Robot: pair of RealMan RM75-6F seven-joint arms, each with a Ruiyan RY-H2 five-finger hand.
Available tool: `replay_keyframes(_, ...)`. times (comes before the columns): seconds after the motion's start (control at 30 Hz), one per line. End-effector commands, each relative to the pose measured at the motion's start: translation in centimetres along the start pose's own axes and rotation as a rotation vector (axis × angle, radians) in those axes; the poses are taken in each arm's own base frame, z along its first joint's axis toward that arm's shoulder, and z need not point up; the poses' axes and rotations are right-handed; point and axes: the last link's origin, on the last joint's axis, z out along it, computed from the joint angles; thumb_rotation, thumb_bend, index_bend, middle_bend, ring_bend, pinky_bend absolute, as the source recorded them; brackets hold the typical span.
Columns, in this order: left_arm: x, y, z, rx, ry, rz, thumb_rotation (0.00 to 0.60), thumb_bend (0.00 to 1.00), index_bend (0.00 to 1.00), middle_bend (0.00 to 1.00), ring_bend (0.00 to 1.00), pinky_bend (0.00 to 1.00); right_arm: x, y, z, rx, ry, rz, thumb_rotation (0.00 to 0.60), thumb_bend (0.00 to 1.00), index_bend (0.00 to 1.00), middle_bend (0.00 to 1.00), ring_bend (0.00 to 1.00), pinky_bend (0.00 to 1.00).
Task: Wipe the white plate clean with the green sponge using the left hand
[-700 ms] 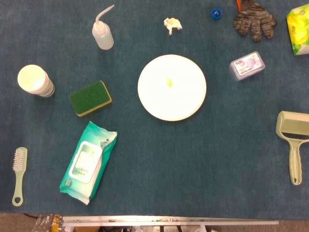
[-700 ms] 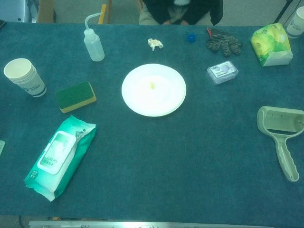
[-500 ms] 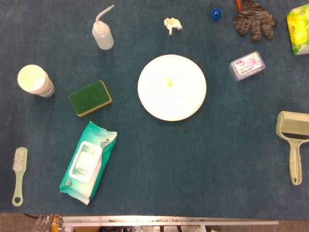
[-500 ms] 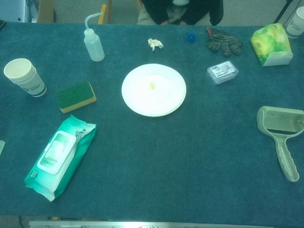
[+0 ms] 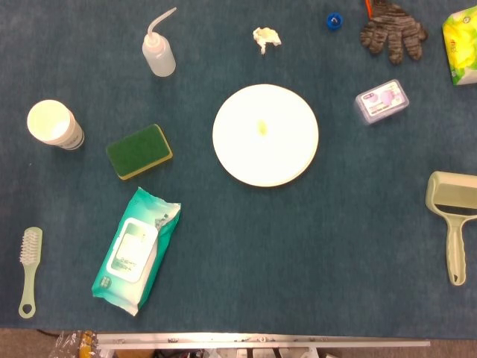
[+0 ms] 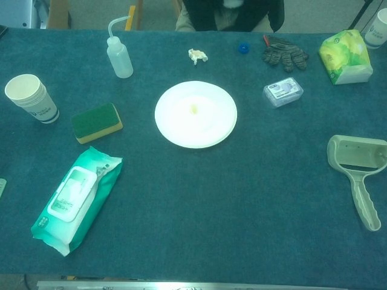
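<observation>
while no robot hand shows, the rectangular green sponge (image 5: 139, 151) lies beside the round white plate (image 5: 265, 135).

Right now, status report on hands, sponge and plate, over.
Both hands out of view. Green sponge untouched, left of white plate. Yellow spot on plate. Path between clear.

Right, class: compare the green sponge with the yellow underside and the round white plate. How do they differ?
The green sponge with the yellow underside is a thick rectangular block lying askew; the round white plate is a flat disc and clearly wider. The sponge's top looks clean, while the plate carries a small yellowish spot at its centre. Both rest untouched on the blue cloth, apart from each other.
</observation>
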Motion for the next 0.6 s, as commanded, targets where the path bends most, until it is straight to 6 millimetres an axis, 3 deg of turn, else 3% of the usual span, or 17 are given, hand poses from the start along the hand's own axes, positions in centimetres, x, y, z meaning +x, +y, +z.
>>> replay_keyframes(0.03, 0.0, 0.4, 0.3, -0.029, -0.010, -0.010, 0.600, 0.30, 0.27, 0.22, 0.11, 0.10, 0.0, -0.1, 0.0, 0.002, 0.000, -0.001, 0.600, 0.39, 0.43, 0.39, 0.24, 0.45)
replay_keyframes(0.27, -0.1, 2.2, 1.2, -0.142, -0.072, -0.024, 0.600, 0.30, 0.29, 0.22, 0.11, 0.10, -0.2, -0.2, 0.3, 0.006, -0.007, 0.000, 0.600, 0.39, 0.43, 0.39, 0.24, 0.45)
replay_keyframes(0.6, -1.1, 6.4, 1.8, -0.304, -0.175, 0.045, 0.600, 0.30, 0.29, 0.20, 0.11, 0.10, -0.5, 0.2, 0.6, -0.001, -0.015, 0.002, 0.600, 0.39, 0.43, 0.39, 0.24, 0.45)
